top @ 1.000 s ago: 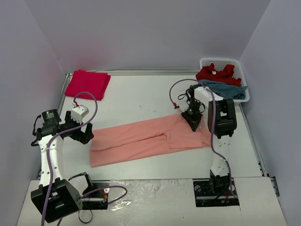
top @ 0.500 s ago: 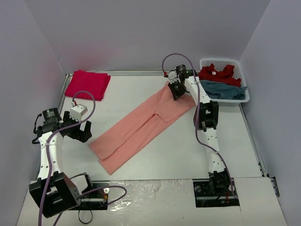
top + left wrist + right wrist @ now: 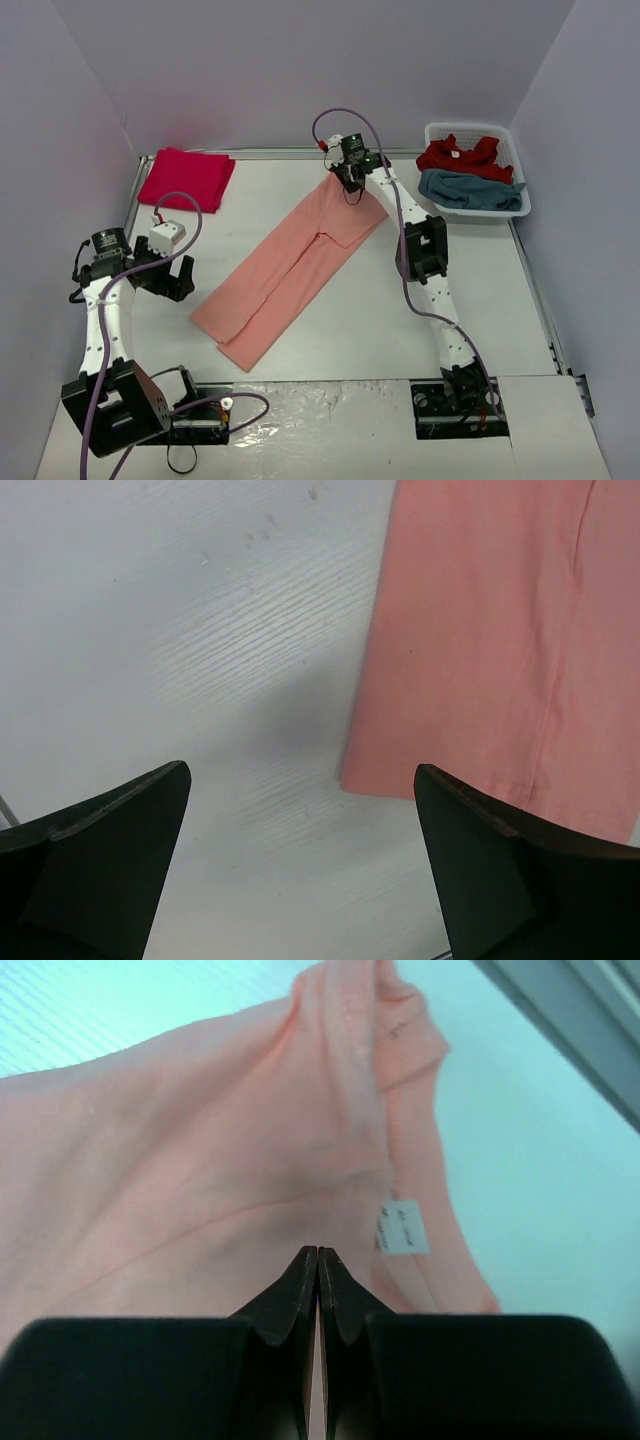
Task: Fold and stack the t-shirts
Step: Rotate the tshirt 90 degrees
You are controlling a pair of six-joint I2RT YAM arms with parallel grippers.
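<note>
Two black right fingers point(image 3: 295, 1290) pinch the soft salmon t-shirt point(image 3: 290, 270), a long smooth strip; left fingers point(image 3: 110, 860) gape wide.

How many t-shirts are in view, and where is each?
4. A salmon shirt lies stretched out in the middle, a folded crimson shirt is at the far left corner, and a red shirt and a teal shirt are in the basket. More may be hidden beneath them.

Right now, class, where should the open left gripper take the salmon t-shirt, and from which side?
Probably the near-left corner of the salmon t-shirt, approached from the left. The cloth lies in a long diagonal strip; that corner is free, nearest the left gripper, and opposite the end the right gripper pinches.
</note>
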